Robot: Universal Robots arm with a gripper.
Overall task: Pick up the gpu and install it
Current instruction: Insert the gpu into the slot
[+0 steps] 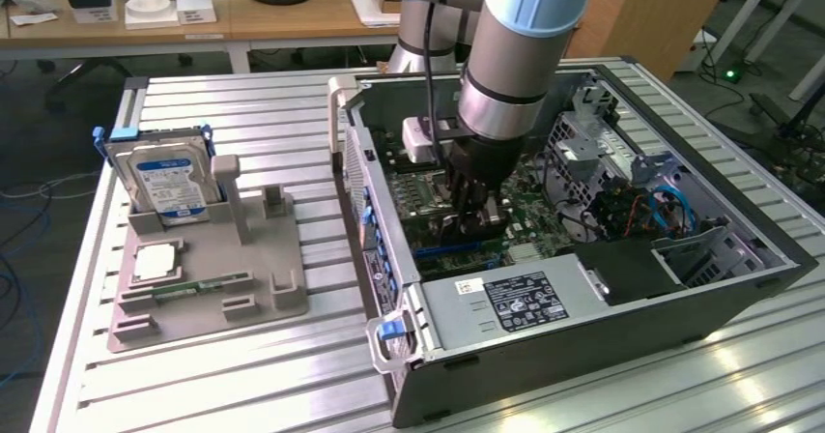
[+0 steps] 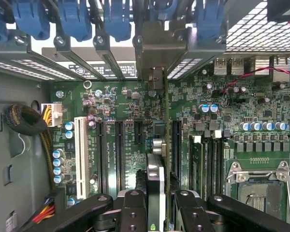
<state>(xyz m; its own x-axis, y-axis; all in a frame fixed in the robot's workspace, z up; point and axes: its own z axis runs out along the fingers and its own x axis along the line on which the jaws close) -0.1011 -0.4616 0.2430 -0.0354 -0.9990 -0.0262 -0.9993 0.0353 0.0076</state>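
Gripper (image 2: 157,203): two black fingers pinching one gpu (image 2: 155,179), held edge-on above the motherboard (image 2: 121,125).
Arm: one, reaching straight down into the open computer case (image 1: 722,288).
Slots: three black, one white, beside the card.
Holder (image 1: 207,278): one hard drive (image 1: 165,184), upright.

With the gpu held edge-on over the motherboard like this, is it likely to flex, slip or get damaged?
Probably stiff: the gpu stands straight between the black fingers, with no visible bend. Slipping seems possible, since it is pinched on its thin flat faces. Likely fragile: it hangs edge-down close to the motherboard, which is crowded with small parts, so a crooked push could harm either.
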